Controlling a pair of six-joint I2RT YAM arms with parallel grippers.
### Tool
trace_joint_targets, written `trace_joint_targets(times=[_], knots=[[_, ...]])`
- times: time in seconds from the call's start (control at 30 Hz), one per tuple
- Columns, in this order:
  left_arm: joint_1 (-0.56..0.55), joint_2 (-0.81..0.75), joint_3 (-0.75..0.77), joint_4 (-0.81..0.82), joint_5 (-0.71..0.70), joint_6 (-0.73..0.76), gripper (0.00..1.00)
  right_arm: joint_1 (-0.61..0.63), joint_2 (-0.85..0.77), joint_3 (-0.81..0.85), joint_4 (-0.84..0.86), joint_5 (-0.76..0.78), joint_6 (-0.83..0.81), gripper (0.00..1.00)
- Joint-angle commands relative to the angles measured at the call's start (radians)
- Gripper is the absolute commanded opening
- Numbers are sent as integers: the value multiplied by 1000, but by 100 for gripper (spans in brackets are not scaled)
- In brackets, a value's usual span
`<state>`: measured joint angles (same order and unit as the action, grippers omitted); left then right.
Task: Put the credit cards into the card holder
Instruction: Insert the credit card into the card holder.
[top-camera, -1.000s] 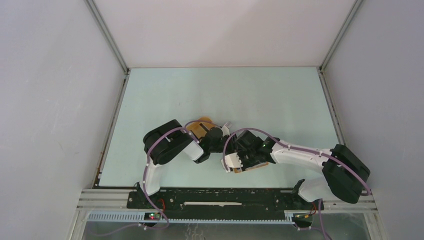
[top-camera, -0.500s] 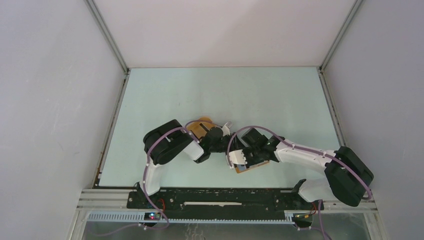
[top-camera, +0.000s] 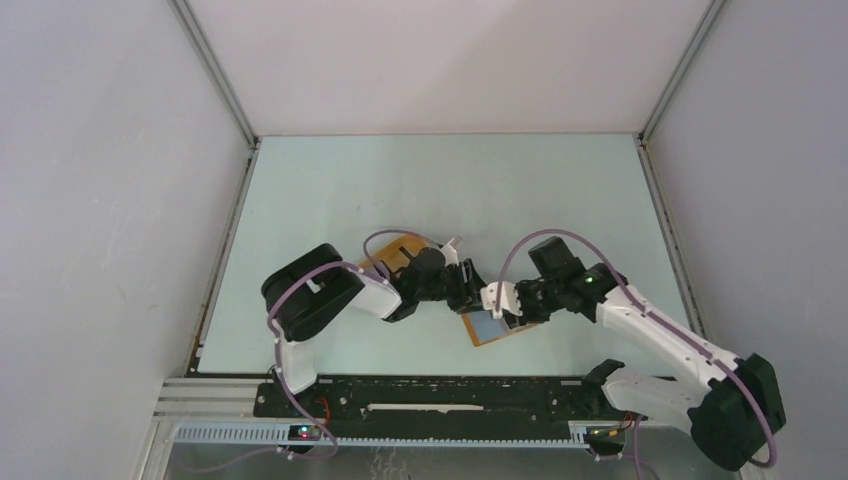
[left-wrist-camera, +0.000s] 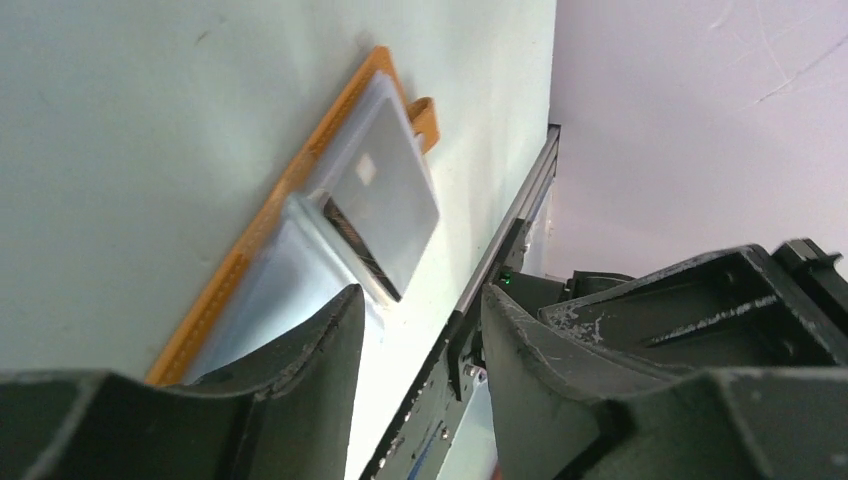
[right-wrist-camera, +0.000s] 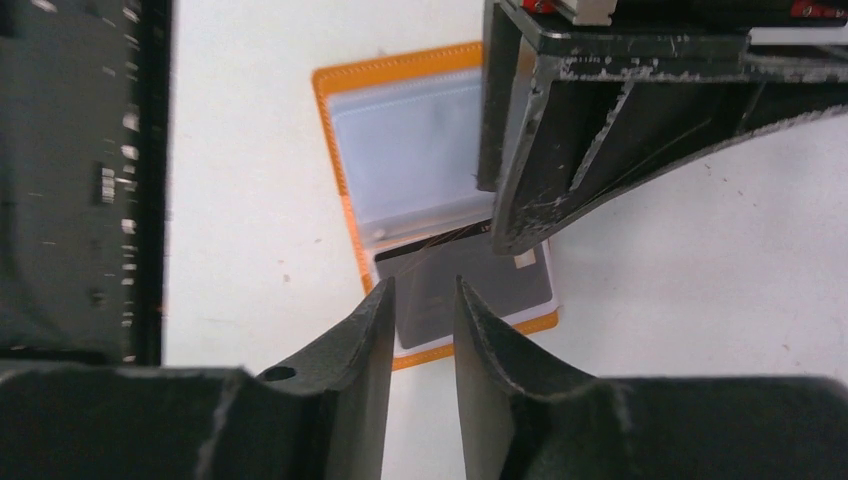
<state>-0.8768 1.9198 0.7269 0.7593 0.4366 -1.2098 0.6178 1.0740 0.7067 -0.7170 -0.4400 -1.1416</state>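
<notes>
The card holder (top-camera: 510, 336) lies nearest the arms' bases. It is open and flat on the counter (top-camera: 400, 180), close to the near edge and about midway between the two arms. A card (top-camera: 487, 325) with a black stripe rests on one half of it, over the clear sleeves. Whether the card is slid into a sleeve or only lying on top cannot be told. The other half shows pale clear sleeves inside the stitched orange border.

The right pincer (right-wrist-camera: 422, 295) hangs directly over that card with its jaws a narrow gap apart and nothing between them; the card's dark face shows through the gap. It grips nothing.

Just beyond, at the holder's far side, the left pincer (left-wrist-camera: 420, 300) sits low over the counter. Its jaws are spread wider than the right one's and are likewise empty. Whether its tips touch the counter cannot be made out. In the right wrist view its dark body covers one corner of the holder.

From above, the two pincers crowd together — their fingertips are hard to separate there.

Farther back, an orange tray (top-camera: 398, 247) is mostly hidden beneath the left arm (top-camera: 330, 295), and its contents cannot be seen.
</notes>
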Motion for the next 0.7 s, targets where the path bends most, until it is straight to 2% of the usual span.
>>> trace_joint_targets(times=[0.0,0.13,0.3,0.43,0.5,0.67], knots=[[-2,-144,-30,-83,-68,120,52,-118,-78,71,-170,-274,-43,38],[-5,-261,-69,-121,-106,201,53,-252,-121,117,-209,-392,-1,52],[-24,-452,-112,-249,-214,369,54,-349,-99,161,-273,-500,17,85],[-47,-599,-141,-368,-315,513,54,-415,8,222,-416,-521,-145,85],[-54,-676,-162,-418,-358,569,54,-469,52,228,-459,-520,-286,86],[-77,-900,-235,-509,-520,702,54,-514,205,236,-475,-382,-569,84]])
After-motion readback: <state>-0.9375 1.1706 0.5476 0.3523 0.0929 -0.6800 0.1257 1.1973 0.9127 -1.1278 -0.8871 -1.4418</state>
